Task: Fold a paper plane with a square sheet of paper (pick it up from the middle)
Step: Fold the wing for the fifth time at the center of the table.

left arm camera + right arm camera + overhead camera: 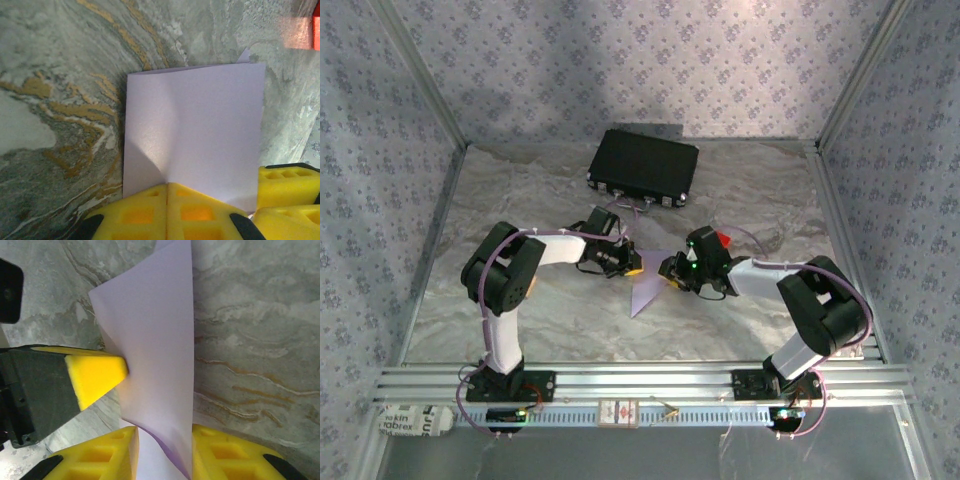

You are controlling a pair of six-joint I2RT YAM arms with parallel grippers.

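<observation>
The square sheet of paper [645,290] is pale lilac, folded and partly raised off the marbled table between the two grippers. In the left wrist view the sheet [200,125] spreads out ahead of my left gripper [167,187], whose yellow fingers meet on the paper's near edge where a crease runs in. My left gripper [628,265] sits just left of the sheet. My right gripper [672,270] faces it from the right. In the right wrist view the sheet [155,330] passes between the parted jaws of the right gripper [162,452], brushing the right-hand finger [220,455]. The left gripper's tip [117,371] holds the paper's left edge.
A black case [642,167] lies at the back of the table. A small red block [723,240] sits just behind the right gripper and shows at the top right of the left wrist view [305,32]. Patterned walls close in the back and both sides.
</observation>
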